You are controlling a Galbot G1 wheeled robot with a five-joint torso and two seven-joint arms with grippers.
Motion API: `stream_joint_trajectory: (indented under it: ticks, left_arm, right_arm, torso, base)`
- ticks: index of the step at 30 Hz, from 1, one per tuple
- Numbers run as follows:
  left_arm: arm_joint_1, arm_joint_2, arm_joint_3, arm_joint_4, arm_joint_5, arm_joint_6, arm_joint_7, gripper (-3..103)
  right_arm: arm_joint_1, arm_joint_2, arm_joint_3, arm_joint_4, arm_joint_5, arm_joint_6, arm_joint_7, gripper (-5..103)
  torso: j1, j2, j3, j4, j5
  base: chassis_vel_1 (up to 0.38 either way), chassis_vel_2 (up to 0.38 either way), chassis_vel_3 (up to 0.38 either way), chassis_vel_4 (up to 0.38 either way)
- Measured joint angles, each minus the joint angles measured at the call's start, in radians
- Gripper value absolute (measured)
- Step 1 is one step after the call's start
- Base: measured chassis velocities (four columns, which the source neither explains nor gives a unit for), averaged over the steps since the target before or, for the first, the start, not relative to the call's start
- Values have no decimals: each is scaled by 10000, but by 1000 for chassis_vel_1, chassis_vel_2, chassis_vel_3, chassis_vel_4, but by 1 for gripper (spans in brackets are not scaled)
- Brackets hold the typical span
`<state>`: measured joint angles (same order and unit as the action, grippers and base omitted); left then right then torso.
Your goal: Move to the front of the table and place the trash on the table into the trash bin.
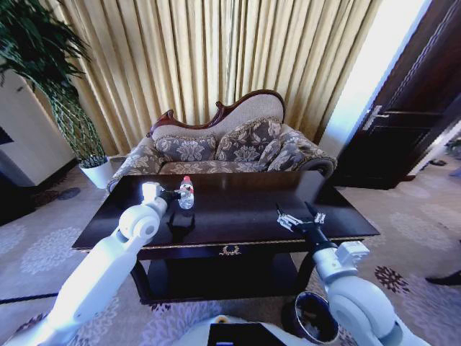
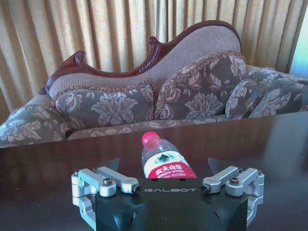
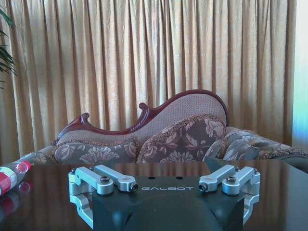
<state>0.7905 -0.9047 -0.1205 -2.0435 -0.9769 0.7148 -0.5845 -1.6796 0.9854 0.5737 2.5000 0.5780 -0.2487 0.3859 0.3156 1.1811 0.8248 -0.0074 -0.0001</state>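
Clear bottle (image 2: pixel 162 162), pink cap, red-white label; dark glossy table (image 1: pixel 238 209).

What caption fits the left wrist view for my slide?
Left end effector open, approaching small clear plastic bottle with red-and-white label lying on its side on the dark glossy wooden table.

Bottle (image 2: pixel 163 159): lower part hidden behind the left gripper (image 2: pixel 164 166) body in the left wrist view, label partly covered. Right wrist view cuts the bottle off at the frame edge. Bin (image 1: pixel 315 317): partly blocked by the right arm, cut by the head view's bottom edge. Left fingertips (image 1: pixel 171 193) too small in the head view to judge contact with the bottle.
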Motion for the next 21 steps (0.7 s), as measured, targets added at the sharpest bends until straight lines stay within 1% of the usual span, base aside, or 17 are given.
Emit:
stream_joint_trajectory:
  ticks: [2, 6, 21]
  left_arm:
    - [-152, -19, 123, 93, -134, 7, -175, 100]
    - [-236, -41, 167, 264, -180, 8, -260, 100]
    - [-236, -251, 80, 705, -164, -9, 20, 100]
  right_arm:
    - [-20, -20, 52, 0, 2, 5, 3, 100]
    - [-38, -53, 96, 0, 11, 12, 8, 100]
    - [-61, -126, 209, 0, 51, 21, 16, 100]
  torso:
    - [0, 0, 0, -1, 1]
    - [0, 0, 0, 0, 2]
    - [-1, 0, 0, 0, 1]
  base:
    - [0, 0, 0, 0]
    - [0, 0, 0, 0]
    - [0, 0, 0, 0]
